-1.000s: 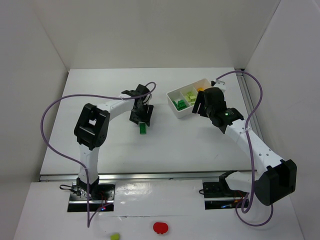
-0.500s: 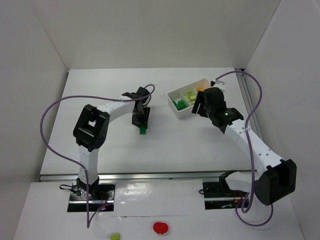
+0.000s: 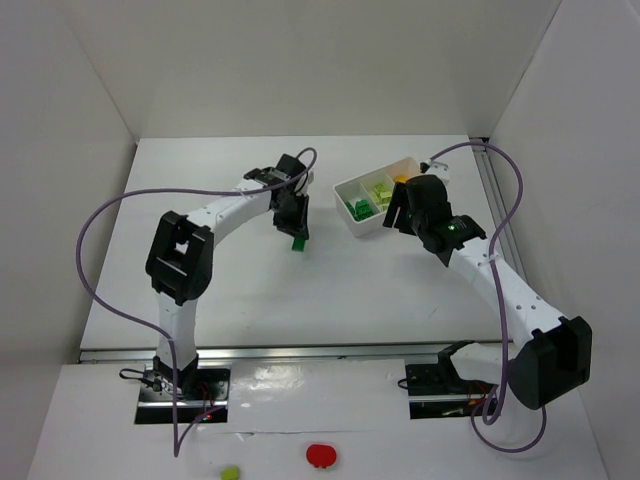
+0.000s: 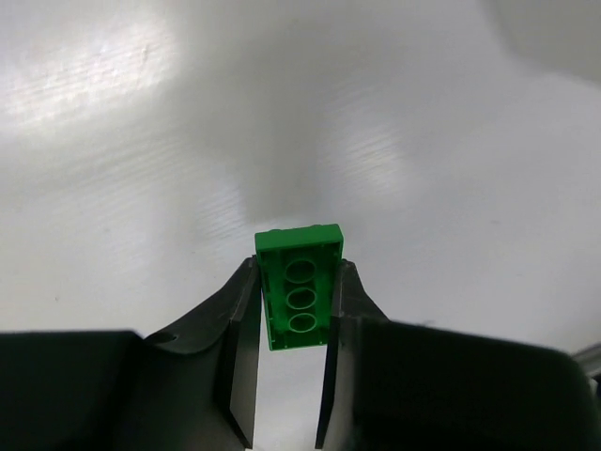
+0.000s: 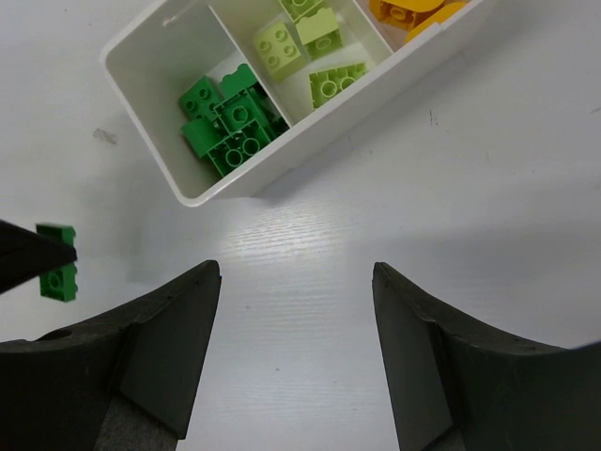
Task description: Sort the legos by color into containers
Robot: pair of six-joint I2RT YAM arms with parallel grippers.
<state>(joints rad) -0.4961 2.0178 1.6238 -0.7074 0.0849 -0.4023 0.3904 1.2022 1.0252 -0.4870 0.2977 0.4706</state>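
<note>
My left gripper [image 4: 297, 274] is shut on a dark green lego [image 4: 299, 246], which hangs underside-up a little above the table. From above, that lego [image 3: 297, 243] is left of the white tray [image 3: 362, 228]. The tray [image 5: 310, 132] holds green legos [image 5: 225, 122], lime ones [image 5: 319, 56] and orange ones [image 5: 408, 11] in separate compartments. My right gripper [image 5: 296, 272] stands open over bare table just in front of the tray, with nothing between its fingers. It also sees the held lego [image 5: 58, 263] at its left edge. From above, the right gripper [image 3: 400, 212] sits at the tray's near right side.
A red round thing [image 3: 320, 456] and a lime blob [image 3: 230, 472] lie on the front ledge. Purple cables [image 3: 100, 225] loop beside both arms. White walls close in the table at the back and on both sides.
My left gripper has closed on the green lego and carried it up off the table, a little toward the tray. The right arm has not moved.
</note>
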